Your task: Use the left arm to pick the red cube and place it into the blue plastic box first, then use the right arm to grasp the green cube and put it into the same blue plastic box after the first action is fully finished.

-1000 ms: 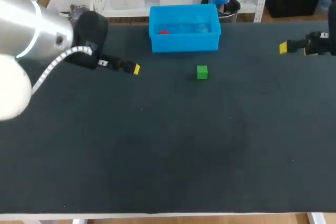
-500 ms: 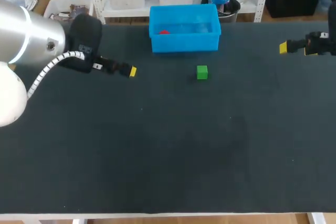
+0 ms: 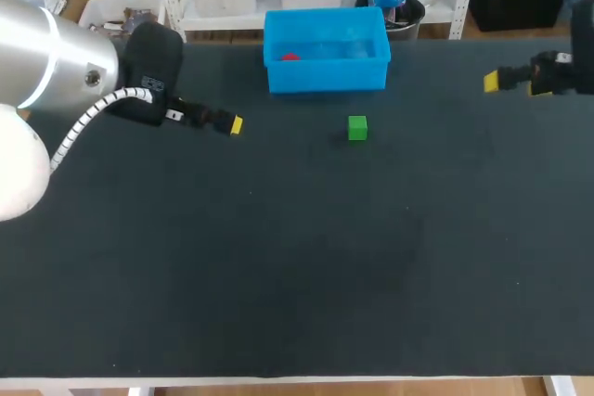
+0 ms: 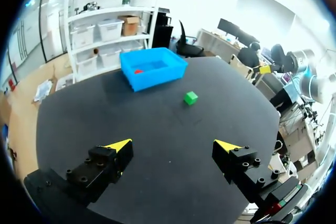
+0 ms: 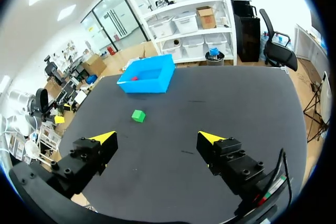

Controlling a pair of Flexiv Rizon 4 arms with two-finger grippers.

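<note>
The red cube (image 3: 290, 56) lies inside the box (image 3: 325, 78), at about 8 o'clock of its middle, so the green cube (image 3: 357, 127) is the piece left to handle. It sits alone on the table (image 3: 297, 266), at 5 o'clock from the box and apart from it. The left gripper (image 4: 173, 146) hangs at the cube's 9 o'clock, fingers apart and empty. The right gripper (image 5: 156, 138) is well off at its 3 o'clock near the table's edge, fingers also spread with nothing between them. The cube looks small, light and rigid, with flat, smooth faces, so a modest squeeze should hold it without crushing. The best hold is probably across two opposite side faces, at mid-height, with the fingers coming down on either side. Being so light, it would likely skid if one finger touched first, so centring over it matters.
</note>
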